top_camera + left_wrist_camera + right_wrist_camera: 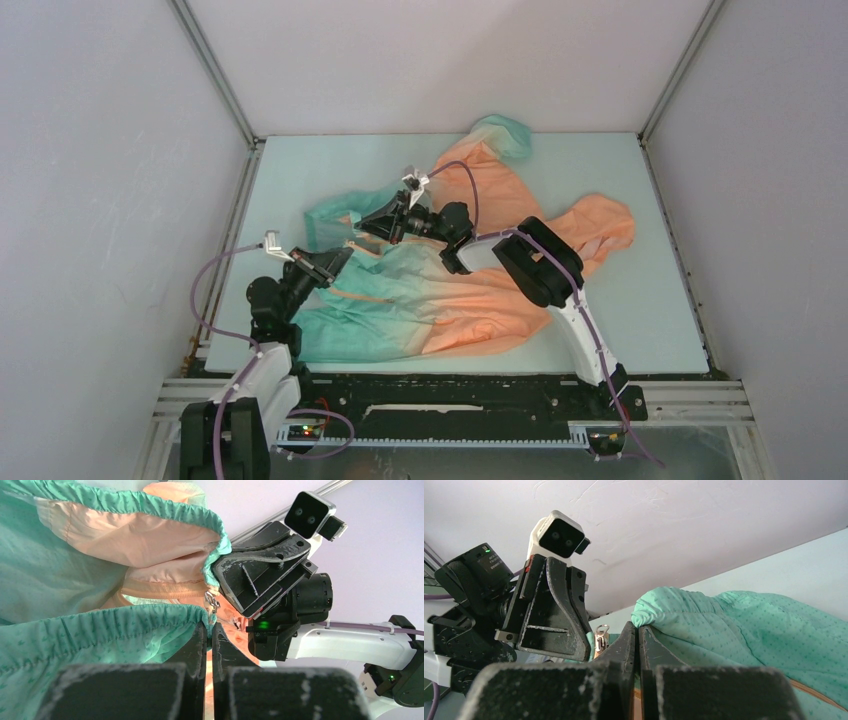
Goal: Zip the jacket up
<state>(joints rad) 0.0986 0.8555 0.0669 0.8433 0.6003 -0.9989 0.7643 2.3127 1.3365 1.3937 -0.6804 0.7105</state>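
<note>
The jacket [450,300] lies spread on the table, with its teal hem to the left and its orange hood to the right. My left gripper [346,254] is shut on the corner of one teal hem edge [100,630]; the fabric is pinched between its tips [210,626]. My right gripper [366,225] is shut on the other hem edge [734,625], right at its tips [637,627]. The two grippers are close together and face each other. The silver zip slider [213,601] hangs between them on orange tape. It also shows in the right wrist view [601,636].
The pale green table top [640,300] is bounded by white walls and metal rails [240,200]. One sleeve [500,135] reaches toward the back wall. The hood [600,225] lies right of the right arm [540,260]. The black base rail [450,395] runs along the near edge.
</note>
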